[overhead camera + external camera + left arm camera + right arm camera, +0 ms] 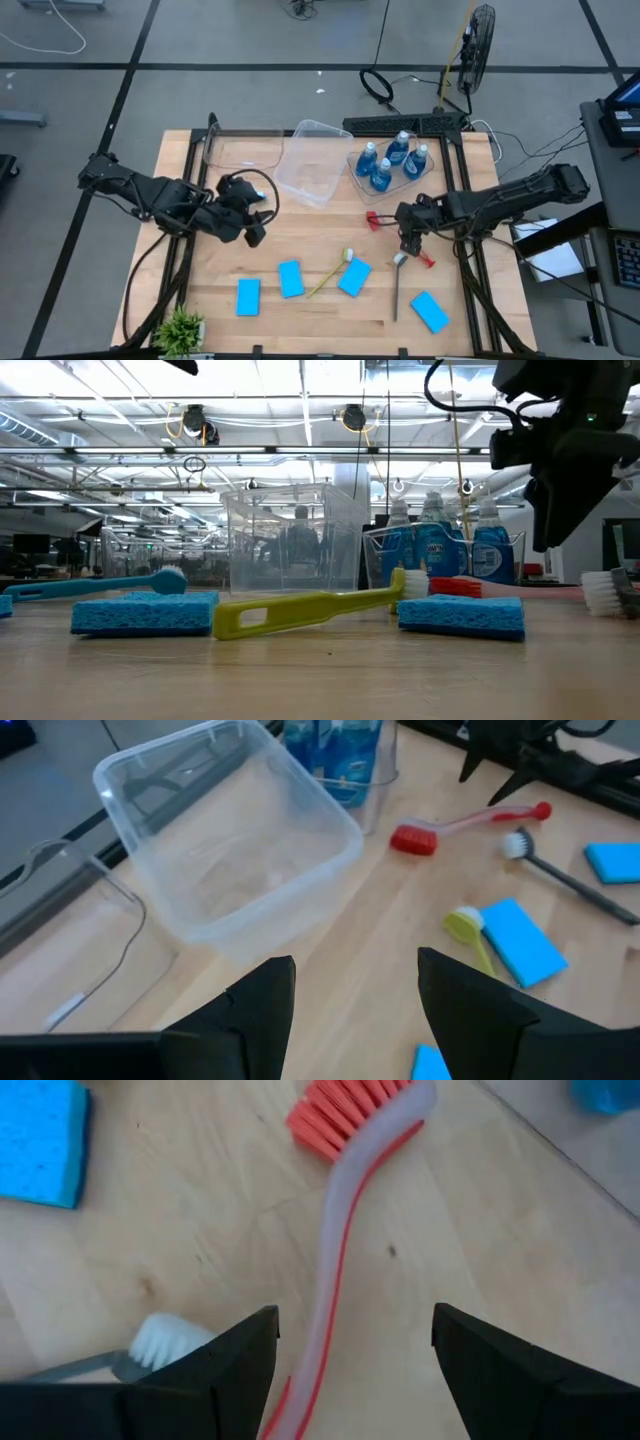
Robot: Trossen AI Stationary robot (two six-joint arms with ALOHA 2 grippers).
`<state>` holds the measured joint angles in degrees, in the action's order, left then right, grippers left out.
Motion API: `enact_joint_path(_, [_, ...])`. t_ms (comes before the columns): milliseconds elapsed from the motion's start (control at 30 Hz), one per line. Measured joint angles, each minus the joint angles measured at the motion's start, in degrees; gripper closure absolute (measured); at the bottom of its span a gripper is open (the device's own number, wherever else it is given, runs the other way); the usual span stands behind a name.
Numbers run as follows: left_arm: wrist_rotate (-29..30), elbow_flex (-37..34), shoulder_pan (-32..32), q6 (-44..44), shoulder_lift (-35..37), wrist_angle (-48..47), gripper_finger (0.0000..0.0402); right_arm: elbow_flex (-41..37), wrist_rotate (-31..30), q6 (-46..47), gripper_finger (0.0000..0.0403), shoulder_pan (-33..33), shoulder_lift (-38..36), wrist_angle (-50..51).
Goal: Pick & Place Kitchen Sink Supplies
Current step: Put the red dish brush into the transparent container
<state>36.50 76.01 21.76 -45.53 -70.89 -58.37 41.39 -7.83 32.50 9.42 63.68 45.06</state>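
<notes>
The red brush lies flat on the table, bristle head toward the bottle tub. My right gripper hovers open above its handle, one finger on each side, and stays clear of the table in the low view. My left gripper is open over the table's left middle and touches nothing. The grey brush, the yellow brush and several blue sponges lie along the near side. The blue brush lies behind a sponge. Several blue bottles stand in a clear tub.
An empty clear tub sits beside the bottle tub, with another clear tub at the far left. A small green plant stands at the near left corner. Bare wood lies between the two grippers.
</notes>
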Motion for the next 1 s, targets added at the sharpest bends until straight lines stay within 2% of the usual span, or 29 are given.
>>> enact_joint_path(167, [0.03, 0.00, -0.11, -1.80, 0.00, -2.47, 0.0188, 0.00, 0.29, -2.40, 0.0149, -0.45, 1.00, -0.07])
enact_joint_path(567, [0.04, 0.00, -0.10, -3.37, 0.00, -2.44, 0.0188, 0.00, 2.10, -6.42, 0.0149, -0.45, 9.28, -3.66])
enact_joint_path(800, [0.01, 0.00, 0.13, -3.48, 0.00, -2.21, 0.0188, -0.42, 2.04, -6.38, 0.0149, -0.45, 12.96, -6.56])
enact_joint_path(1000, [-0.01, 0.00, 0.13, -3.05, 0.00, -2.19, 0.0188, -4.17, 3.72, -3.12, 0.0151, -0.60, 14.84, -9.91])
